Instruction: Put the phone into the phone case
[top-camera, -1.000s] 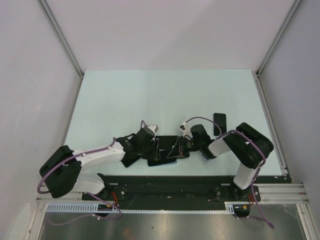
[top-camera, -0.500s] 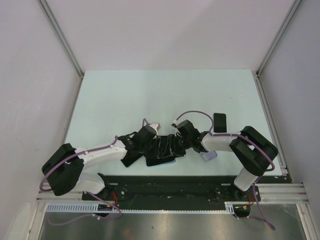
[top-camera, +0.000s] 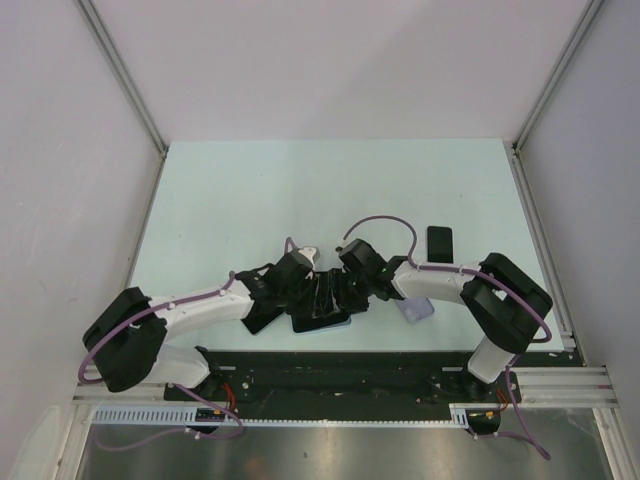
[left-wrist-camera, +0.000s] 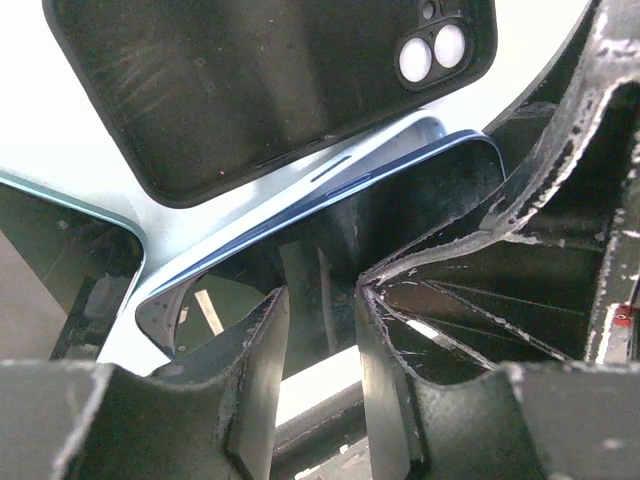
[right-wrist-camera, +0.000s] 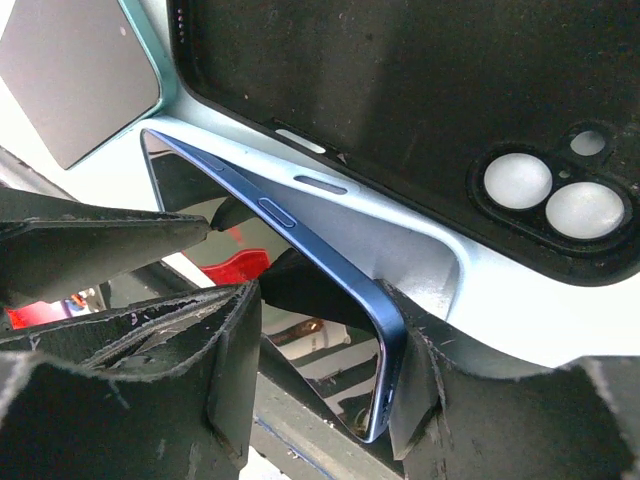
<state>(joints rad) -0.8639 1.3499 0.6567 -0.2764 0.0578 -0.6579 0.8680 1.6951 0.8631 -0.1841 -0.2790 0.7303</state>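
now that our right gripper (right-wrist-camera: 320, 335) has spread its jaws, the blue phone (right-wrist-camera: 275, 212) leans unclamped between them; whether our left gripper (left-wrist-camera: 320, 295) beside it pinches the phone we cannot tell. just beyond lies the black phone case (right-wrist-camera: 400, 80), not yet filled.

No readable text anywhere. No legible print, brand or number on the black phone case (left-wrist-camera: 250, 90) back, the phone (right-wrist-camera: 310, 270) edge and screen, or the table (top-camera: 250, 190). The red patch under the phone in the right wrist view is too blurred to read.
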